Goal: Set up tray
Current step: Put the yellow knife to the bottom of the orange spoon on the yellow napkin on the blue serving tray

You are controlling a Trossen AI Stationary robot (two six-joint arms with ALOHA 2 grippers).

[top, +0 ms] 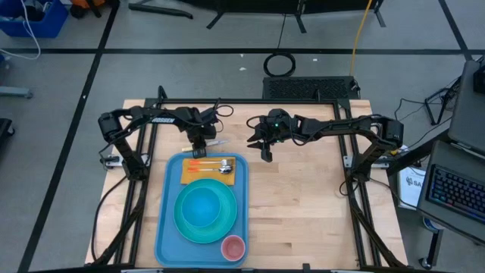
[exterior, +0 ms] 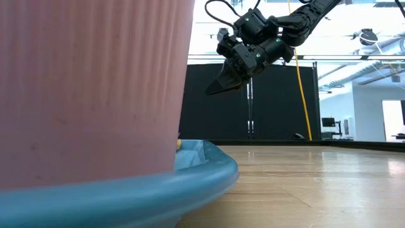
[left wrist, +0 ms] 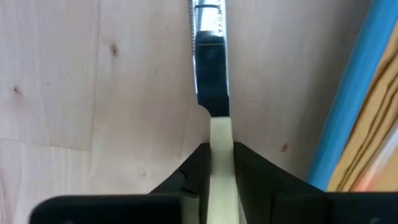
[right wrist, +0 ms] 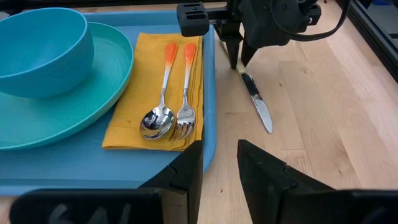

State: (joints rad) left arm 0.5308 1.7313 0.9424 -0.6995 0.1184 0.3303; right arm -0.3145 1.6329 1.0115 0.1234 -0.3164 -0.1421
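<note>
A light-blue tray [top: 163,227] lies on the wooden table. On it are a yellow napkin [right wrist: 152,93] with an orange-handled spoon [right wrist: 158,112] and fork [right wrist: 185,106], a turquoise plate [top: 186,224], a blue bowl [top: 203,203] and a pink cup [top: 233,246]. A knife [right wrist: 260,109] with a cream handle lies flat on the table just beyond the tray's far edge. My left gripper [top: 198,145] points down at it, shut on the handle. My right gripper [top: 265,154] hangs open in the air to the knife's right, holding nothing. My left gripper pinches the knife's cream handle [left wrist: 221,134] between its two fingers [left wrist: 198,163], one on each long side. The fingers come from above, pointing down, and lie across the knife. The knife rests flat on the table, its steel blade [left wrist: 210,62] reaching out past the fingertips.
The tray's raised far rim [right wrist: 208,124] runs close beside the knife. Bare wood lies to the right of the tray [top: 303,197]. The black frame rails [top: 250,102] border the table. In the low view the pink cup [exterior: 88,88] fills the near left.
</note>
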